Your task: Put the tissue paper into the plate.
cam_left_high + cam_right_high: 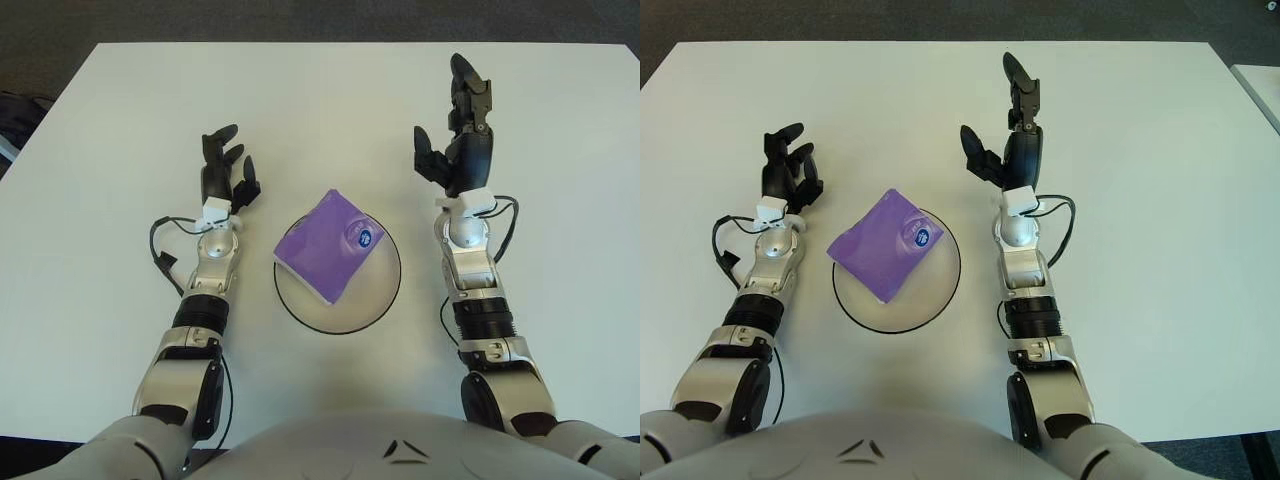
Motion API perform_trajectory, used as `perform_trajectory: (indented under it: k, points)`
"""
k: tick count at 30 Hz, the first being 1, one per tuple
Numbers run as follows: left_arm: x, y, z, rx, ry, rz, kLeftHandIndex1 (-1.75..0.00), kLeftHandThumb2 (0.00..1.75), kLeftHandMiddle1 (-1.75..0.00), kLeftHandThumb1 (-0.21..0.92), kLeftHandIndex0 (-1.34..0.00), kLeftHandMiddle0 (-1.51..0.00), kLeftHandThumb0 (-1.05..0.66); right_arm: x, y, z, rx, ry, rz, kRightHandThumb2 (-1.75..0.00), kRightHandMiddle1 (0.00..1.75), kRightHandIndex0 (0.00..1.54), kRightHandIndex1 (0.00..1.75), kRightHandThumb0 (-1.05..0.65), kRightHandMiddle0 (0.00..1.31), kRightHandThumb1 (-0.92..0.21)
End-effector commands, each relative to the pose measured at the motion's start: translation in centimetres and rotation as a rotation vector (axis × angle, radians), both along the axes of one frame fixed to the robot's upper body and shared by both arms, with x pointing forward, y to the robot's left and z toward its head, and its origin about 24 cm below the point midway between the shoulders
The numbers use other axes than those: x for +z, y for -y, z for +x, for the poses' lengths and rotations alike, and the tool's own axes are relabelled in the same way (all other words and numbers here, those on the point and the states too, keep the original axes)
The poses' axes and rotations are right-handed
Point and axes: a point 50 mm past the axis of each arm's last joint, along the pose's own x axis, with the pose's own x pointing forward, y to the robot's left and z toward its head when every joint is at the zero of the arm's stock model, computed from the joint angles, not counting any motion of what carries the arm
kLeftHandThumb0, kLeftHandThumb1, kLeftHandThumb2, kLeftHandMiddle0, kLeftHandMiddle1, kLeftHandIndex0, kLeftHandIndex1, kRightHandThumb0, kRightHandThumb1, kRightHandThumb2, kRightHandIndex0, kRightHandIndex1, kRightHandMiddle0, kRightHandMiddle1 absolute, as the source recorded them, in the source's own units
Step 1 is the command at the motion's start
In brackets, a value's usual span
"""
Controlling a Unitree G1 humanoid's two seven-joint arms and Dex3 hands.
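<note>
Tissue pack [331, 246]: soft, light, crushable; lies in plate [385, 295]; I'd pinch its edges. Left hand [226, 168], right hand [457, 130]: open, empty.

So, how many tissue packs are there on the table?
1. The purple tissue pack lies on the white plate, its left corner sticking out over the rim. The left robot hand and the right robot hand hold nothing; nothing seems hidden.
</note>
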Motion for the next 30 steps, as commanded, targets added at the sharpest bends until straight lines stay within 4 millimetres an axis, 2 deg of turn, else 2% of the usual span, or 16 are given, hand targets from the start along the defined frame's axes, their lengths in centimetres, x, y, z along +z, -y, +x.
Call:
perform_trajectory:
  k: [1,12,20,30]
  points:
    - [-7.9,-0.4,-4.9,0.040,-0.328,0.001,-0.99,0.77,-0.69,0.92,0.00,-0.28,-0.67,-2.8,1.1,-0.5,-0.021,-0.098,0.098,-0.55,0.62,0.26,0.08,-0.72,0.00,-0.92]
    - [-7.8,-0.5,-5.0,0.039,-0.330,-0.001,-1.00,0.77,-0.69,0.92,0.00,-0.28,-0.68,-5.2,1.3,-0.9,-0.047,-0.182,0.121,-0.61,0.68,0.32,0.11,-0.60,0.00,-0.92]
    - [-7.8,-0.5,-5.1,0.042,-0.331,-0.005,-0.97,0.77,-0.69,0.92,0.00,-0.28,-0.67,-6.3,1.4,-1.1,-0.055,-0.228,0.138,-0.61,0.69,0.33,0.11,-0.57,0.00,-0.92]
    - [-7.7,-0.5,-5.2,0.041,-0.333,0.000,-0.97,0.78,-0.69,0.92,0.00,-0.28,-0.66,-8.6,1.1,-2.1,-0.087,-0.384,0.120,-0.61,0.76,0.39,0.14,-0.56,0.00,-0.92]
